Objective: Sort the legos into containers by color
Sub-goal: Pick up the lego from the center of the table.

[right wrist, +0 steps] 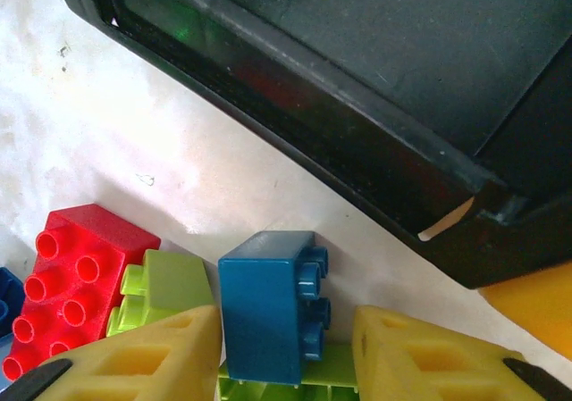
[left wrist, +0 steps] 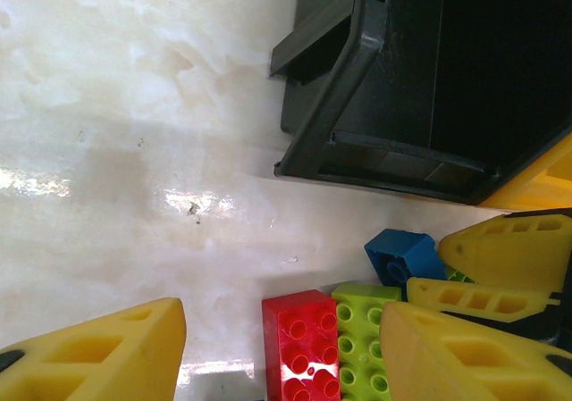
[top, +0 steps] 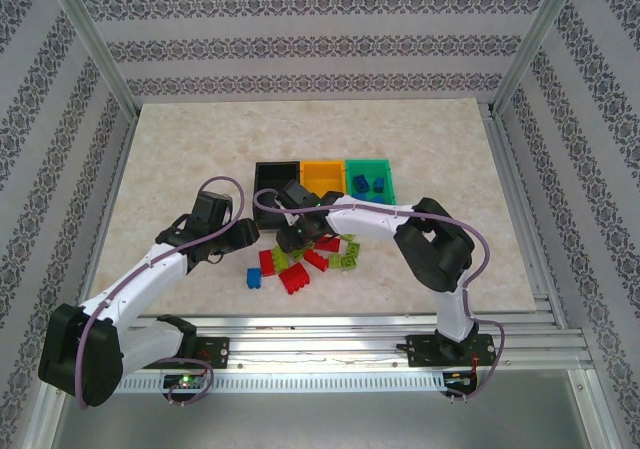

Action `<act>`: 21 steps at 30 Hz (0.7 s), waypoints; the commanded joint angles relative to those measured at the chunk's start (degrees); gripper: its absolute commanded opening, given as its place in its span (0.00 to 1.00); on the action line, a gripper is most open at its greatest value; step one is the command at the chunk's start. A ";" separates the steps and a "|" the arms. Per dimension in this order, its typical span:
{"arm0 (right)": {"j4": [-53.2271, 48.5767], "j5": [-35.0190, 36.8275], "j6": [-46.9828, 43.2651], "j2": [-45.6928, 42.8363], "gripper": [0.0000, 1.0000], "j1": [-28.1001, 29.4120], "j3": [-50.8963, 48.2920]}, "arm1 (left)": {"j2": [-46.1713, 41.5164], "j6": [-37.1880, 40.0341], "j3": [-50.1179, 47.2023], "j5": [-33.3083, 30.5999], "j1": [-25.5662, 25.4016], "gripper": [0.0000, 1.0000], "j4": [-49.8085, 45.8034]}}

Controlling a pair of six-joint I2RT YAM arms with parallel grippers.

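Note:
Loose red, blue and lime legos (top: 296, 279) lie in a heap in front of three bins: black (top: 272, 175), orange (top: 322, 174) and green (top: 386, 191). The green bin holds three blue bricks (top: 368, 183). My right gripper (right wrist: 286, 329) is low over the heap, its jaws on either side of a blue brick (right wrist: 268, 307) that lies on its side on a lime piece. One finger touches the brick; the other stands just off its studs. My left gripper (left wrist: 284, 329) is open over a red brick (left wrist: 299, 347) and a lime brick (left wrist: 362, 343).
The black bin's near wall (right wrist: 295, 97) lies just beyond the blue brick, and the orange bin's corner (right wrist: 536, 298) is to its right. The right gripper's yellow fingers (left wrist: 505, 245) crowd in beside the left gripper. Bare marble table (left wrist: 134, 151) spreads to the left.

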 commanded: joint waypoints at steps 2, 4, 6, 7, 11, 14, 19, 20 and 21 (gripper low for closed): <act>-2.56 -0.14 0.80 0.93 0.45 -0.30 -0.91 | -0.84 -0.63 -1.08 0.71 0.75 0.60 1.71; -2.39 -0.40 0.89 1.88 0.45 -0.25 0.45 | -0.70 -0.67 -0.94 1.11 0.77 0.60 1.74; -2.29 -0.52 1.15 2.74 0.45 -0.17 1.43 | -0.73 -0.52 -0.63 1.09 0.77 0.60 1.30; -2.30 -0.56 1.24 2.90 0.44 -0.16 1.74 | -0.81 -0.43 -0.54 1.01 0.73 0.60 0.98; -2.49 -0.21 0.98 2.20 0.34 -0.21 2.11 | -1.94 -0.02 -0.49 0.17 0.75 0.60 -0.12; -2.87 -0.11 0.63 0.77 0.31 -0.17 1.89 | -2.55 0.03 -0.67 -0.03 0.76 0.60 -0.78; -3.04 0.91 0.87 -4.11 0.28 -0.45 0.61 | -2.86 0.28 -0.78 0.48 0.70 0.60 -2.11; -2.92 1.07 1.05 -5.56 0.28 -0.64 0.07 | -2.98 0.42 -0.80 0.55 0.73 0.60 -2.52; -2.61 1.19 1.25 -7.12 0.28 -1.05 -0.59 | -3.14 0.51 -0.79 0.57 0.73 0.60 -2.97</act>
